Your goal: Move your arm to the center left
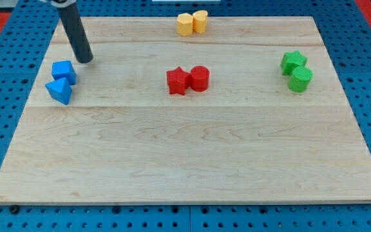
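Note:
My dark rod comes down from the view's top left, and my tip (85,60) rests on the wooden board (185,154) near its upper left corner. Just below and left of the tip are two blue blocks touching each other: a blue cube (64,71) and a blue triangular block (59,90) beneath it. The tip stands a short gap up and right of the blue cube, not touching it.
A red star block (178,81) and a red cylinder (199,78) sit together at the board's centre. A yellow pair (192,23) lies at the top edge. A green star (293,62) and green cylinder (300,79) lie at the right.

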